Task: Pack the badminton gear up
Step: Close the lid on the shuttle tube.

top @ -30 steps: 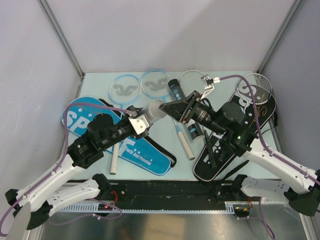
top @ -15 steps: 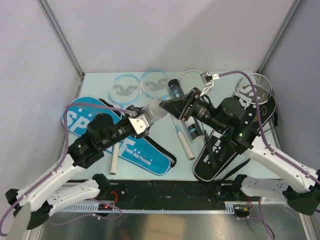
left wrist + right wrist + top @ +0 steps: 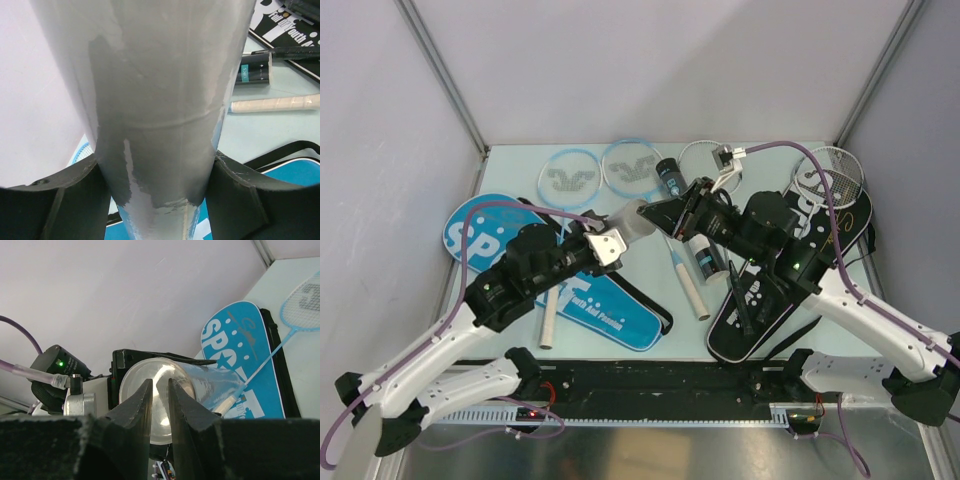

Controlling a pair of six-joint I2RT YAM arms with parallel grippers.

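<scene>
The white tube (image 3: pixel 632 220) is held off the desk (image 3: pixel 685 338) by the left tool (image 3: pixel 605 248), whose fingers are clamped around its lower body; the tube is tilted up and rightward, above the middle of the desk. Its capped end is faced by the right tool (image 3: pixel 665 214), whose tips are set just in front of the rim. The right jaws are drawn narrow, with only a slim gap seen in the right wrist view; whether anything is pinched between them cannot be told. The blue cover (image 3: pixel 590 305) is laid flat at the left and the black cover (image 3: pixel 760 300) at the right. Two light-blue rackets (image 3: pixel 566 178) and a black tube (image 3: pixel 670 178) are seen at the far edge.
</scene>
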